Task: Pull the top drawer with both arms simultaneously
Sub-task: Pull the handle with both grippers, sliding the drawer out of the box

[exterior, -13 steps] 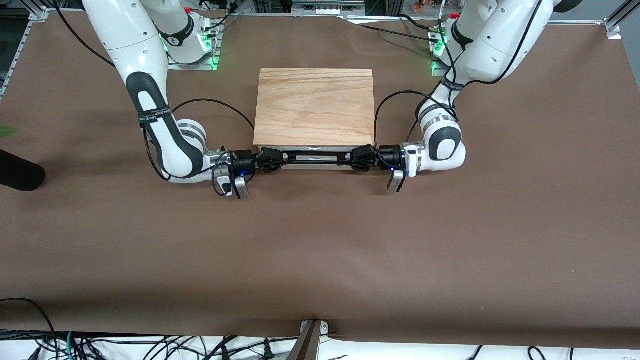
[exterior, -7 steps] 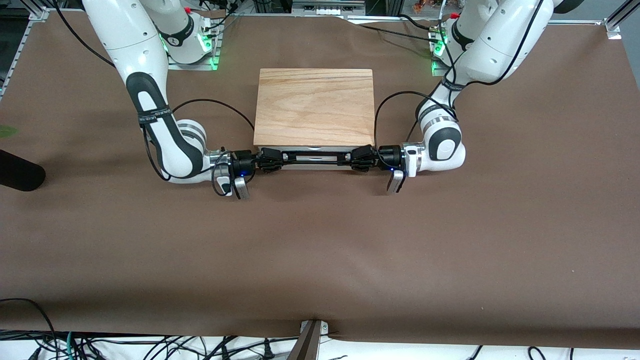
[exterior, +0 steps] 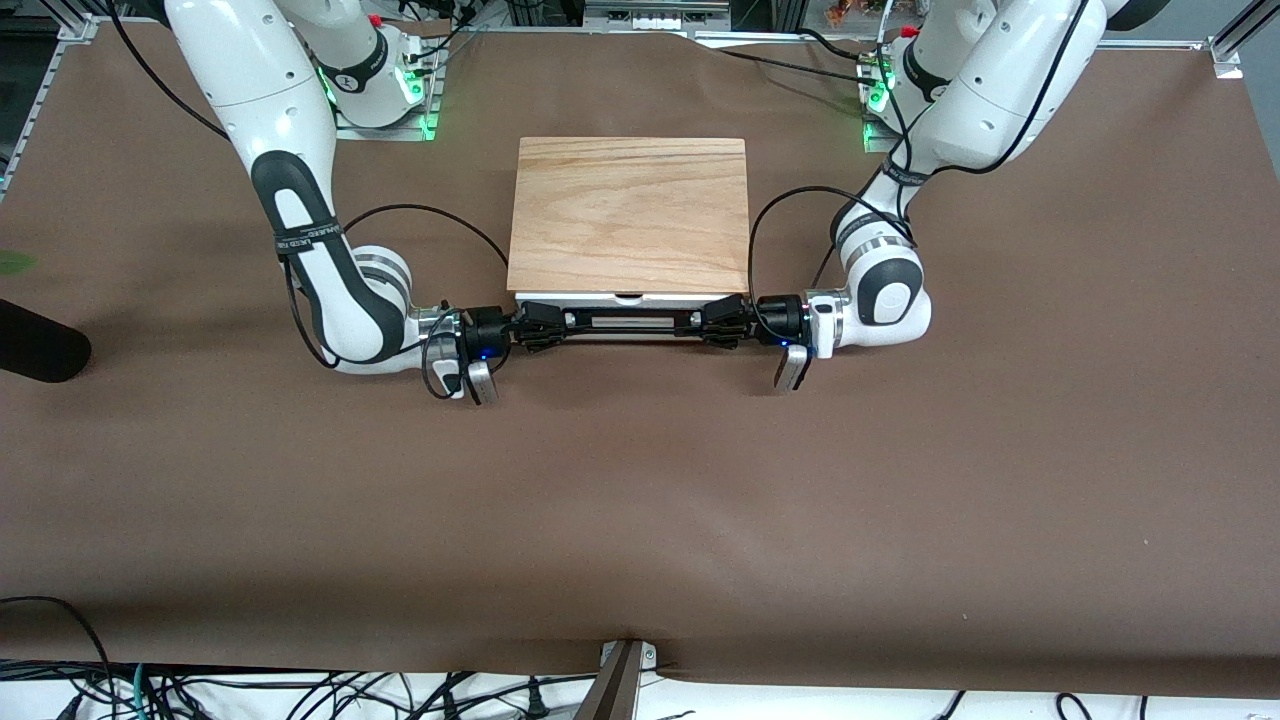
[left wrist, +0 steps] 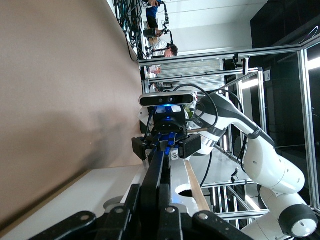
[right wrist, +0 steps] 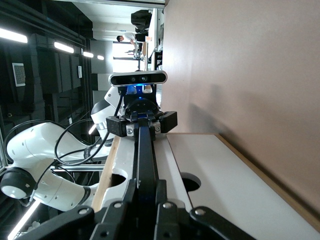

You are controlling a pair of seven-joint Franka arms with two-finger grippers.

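Note:
The top drawer (exterior: 630,299) shows as a thin white front edge just out from under the light oak cabinet (exterior: 628,215). Its long black bar handle (exterior: 632,321) runs across the front. My left gripper (exterior: 704,322) is shut on the handle's end toward the left arm's side. My right gripper (exterior: 560,324) is shut on the other end. In the left wrist view the left gripper (left wrist: 154,194) clamps the handle (left wrist: 159,165) beside the white front (left wrist: 176,175). In the right wrist view the right gripper (right wrist: 146,189) pinches the handle (right wrist: 145,150).
Brown paper covers the table (exterior: 640,520) all round the cabinet. A black object (exterior: 35,345) lies at the table's edge toward the right arm's end. Cables (exterior: 200,690) run along the edge nearest the front camera.
Both grippers and the handle have shifted slightly toward the front camera, and a thin white strip of the drawer front now shows below the cabinet top.

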